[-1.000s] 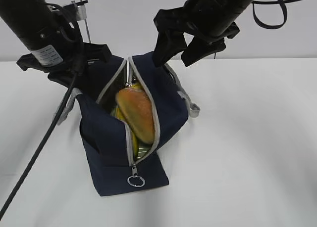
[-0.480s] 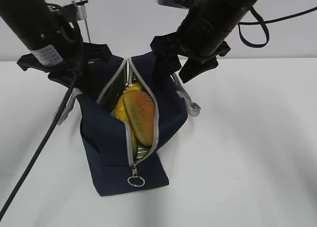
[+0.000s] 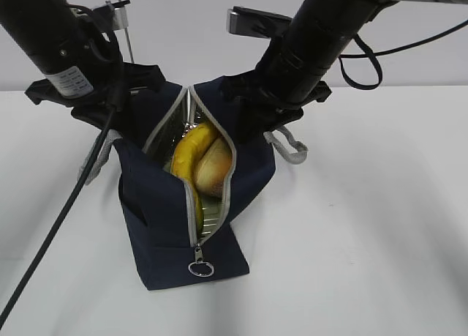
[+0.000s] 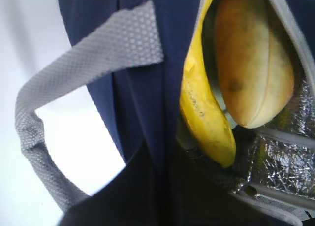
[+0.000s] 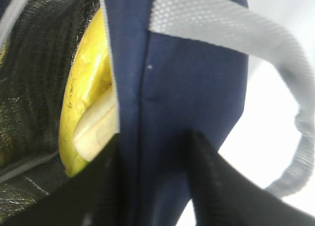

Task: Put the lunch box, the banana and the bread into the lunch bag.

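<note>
The left claw (image 3: 110, 109) was pressed together on the left wall of the lunch bag (image 3: 157, 204), holding that side of the mouth back. Just to its right, inside the silver lining, the banana (image 3: 186, 151) and the bread (image 3: 213, 164) lay touching, and under them a pale striped edge was probably the lunch box (image 3: 210, 220). The right claw (image 5: 152, 152) had its fingers astride the bag's right wall, pinching it, so the packing looked done.
</note>
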You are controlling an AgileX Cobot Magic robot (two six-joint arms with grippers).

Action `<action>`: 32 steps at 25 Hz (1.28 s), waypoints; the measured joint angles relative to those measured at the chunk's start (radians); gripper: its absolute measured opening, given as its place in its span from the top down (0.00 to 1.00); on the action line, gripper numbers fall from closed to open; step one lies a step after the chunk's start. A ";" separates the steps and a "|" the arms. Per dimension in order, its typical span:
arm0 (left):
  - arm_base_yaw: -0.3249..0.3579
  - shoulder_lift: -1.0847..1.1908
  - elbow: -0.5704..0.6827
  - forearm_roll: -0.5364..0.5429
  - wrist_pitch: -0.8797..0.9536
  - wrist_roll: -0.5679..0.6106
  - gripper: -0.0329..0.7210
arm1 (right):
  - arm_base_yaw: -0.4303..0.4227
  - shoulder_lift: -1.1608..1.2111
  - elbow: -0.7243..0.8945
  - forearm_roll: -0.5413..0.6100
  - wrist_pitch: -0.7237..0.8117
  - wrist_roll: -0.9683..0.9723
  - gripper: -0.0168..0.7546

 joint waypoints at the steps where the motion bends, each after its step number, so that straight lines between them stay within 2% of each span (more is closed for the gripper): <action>1: 0.000 0.000 0.000 0.000 0.000 0.000 0.96 | 0.000 0.000 0.000 0.002 -0.002 0.000 0.76; 2: 0.000 0.000 0.000 0.000 0.000 0.000 0.96 | 0.000 0.000 0.000 0.002 -0.002 0.000 0.84; 4: 0.000 0.000 0.000 0.000 0.000 0.000 0.96 | 0.000 0.000 0.000 0.009 -0.002 0.000 0.95; 6: 0.000 0.000 0.000 0.000 -0.001 0.000 0.96 | 0.000 0.000 0.000 0.025 -0.002 0.000 0.97; 11: 0.000 0.002 -0.015 -0.061 -0.022 0.037 0.96 | 0.000 -0.015 0.000 0.045 -0.011 0.042 0.98; 19: -0.007 0.025 -0.178 -0.085 0.001 0.045 0.96 | 0.000 -0.109 0.000 0.044 -0.026 0.070 0.98; 26: -0.082 0.095 -0.291 -0.084 0.007 0.048 0.96 | -0.043 -0.120 -0.031 0.034 -0.001 0.072 0.98; 32: -0.109 0.135 -0.307 -0.088 0.014 0.037 0.96 | -0.059 -0.120 -0.053 -0.036 0.053 0.074 0.98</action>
